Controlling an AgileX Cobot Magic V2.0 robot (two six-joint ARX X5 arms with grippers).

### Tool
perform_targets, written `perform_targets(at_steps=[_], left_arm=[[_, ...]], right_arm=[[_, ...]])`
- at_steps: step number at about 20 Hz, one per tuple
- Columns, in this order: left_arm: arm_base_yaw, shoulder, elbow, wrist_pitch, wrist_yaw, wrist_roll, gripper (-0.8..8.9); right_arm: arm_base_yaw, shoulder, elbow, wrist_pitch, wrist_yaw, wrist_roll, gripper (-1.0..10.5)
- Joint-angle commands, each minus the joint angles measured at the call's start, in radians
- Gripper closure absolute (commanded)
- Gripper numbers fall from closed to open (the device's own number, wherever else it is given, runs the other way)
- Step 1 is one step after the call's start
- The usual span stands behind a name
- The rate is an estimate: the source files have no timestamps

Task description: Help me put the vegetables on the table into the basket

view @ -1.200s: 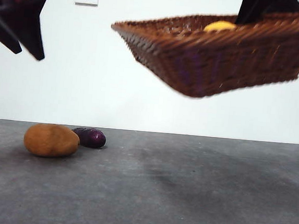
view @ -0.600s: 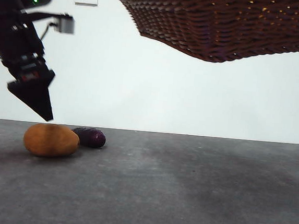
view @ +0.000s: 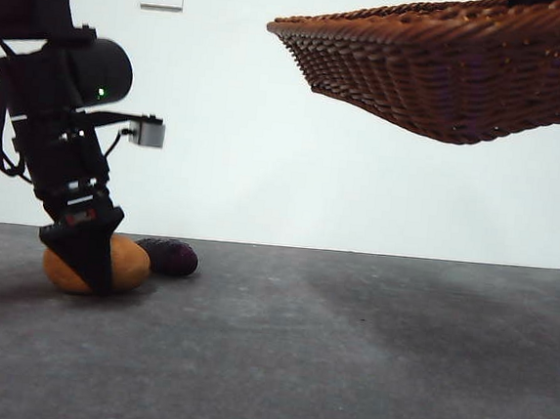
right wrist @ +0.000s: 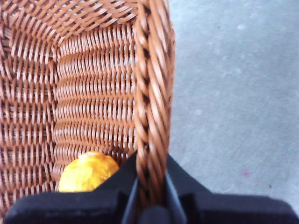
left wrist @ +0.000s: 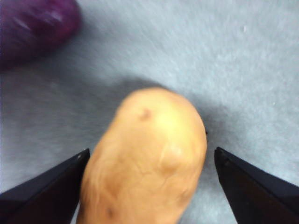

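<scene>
A round yellow thing is in the basket (view: 448, 77), pinched by the right gripper (right wrist: 150, 196). The left gripper (left wrist: 147, 163), open, straddles the potato (left wrist: 145, 158); the eggplant (view: 168, 256) waits.

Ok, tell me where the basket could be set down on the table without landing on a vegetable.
The table lies bare from the eggplant across to the far side, under the basket that the right gripper holds up by its rim. It is crowded at one end: the left gripper straddles the potato, with the eggplant close by.
</scene>
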Motion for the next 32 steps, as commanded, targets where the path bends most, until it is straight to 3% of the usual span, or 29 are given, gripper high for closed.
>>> perform_targets(at_steps=[1, 2, 3, 6, 12, 17, 20, 24, 28, 30, 32], left_arm=[[0.000, 0.028, -0.003, 0.011, 0.007, -0.008, 3.79], [0.000, 0.034, -0.003, 0.023, 0.007, -0.031, 3.85], [0.000, 0.034, -0.003, 0.031, 0.007, -0.052, 4.63], [0.000, 0.034, -0.003, 0.035, 0.007, -0.117, 8.33], [0.012, -0.010, -0.003, -0.003, 0.008, -0.220, 8.20], [0.055, -0.225, -0.003, -0.024, 0.126, -0.342, 8.19], [0.059, -0.398, -0.004, -0.122, 0.146, -0.344, 8.19], [0.047, -0.595, -0.005, -0.267, 0.209, -0.346, 8.19], [-0.080, -0.723, -0.006, -0.324, 0.235, -0.341, 8.18], [-0.256, -0.727, -0.006, -0.323, 0.201, -0.351, 8.19], [-0.436, -0.687, -0.006, -0.266, 0.103, -0.380, 8.19]], right_arm=[[-0.006, -0.006, 0.010, 0.011, -0.019, -0.006, 9.6], [-0.006, -0.006, 0.010, 0.011, -0.019, -0.006, 9.6], [-0.006, -0.006, 0.010, 0.012, -0.019, -0.006, 9.6], [-0.006, -0.006, 0.010, 0.012, -0.019, -0.006, 9.6], [-0.006, -0.005, 0.009, 0.008, -0.018, -0.003, 9.6], [-0.006, 0.016, -0.006, 0.011, -0.018, 0.002, 9.6], [-0.006, 0.031, -0.090, 0.055, -0.019, 0.016, 9.6], [-0.006, 0.032, -0.275, 0.224, -0.047, 0.106, 9.6], [0.003, 0.038, -0.404, 0.361, -0.115, 0.183, 9.6], [0.030, 0.044, -0.442, 0.388, -0.115, 0.197, 9.6], [0.068, 0.045, -0.454, 0.409, -0.114, 0.215, 9.6]])
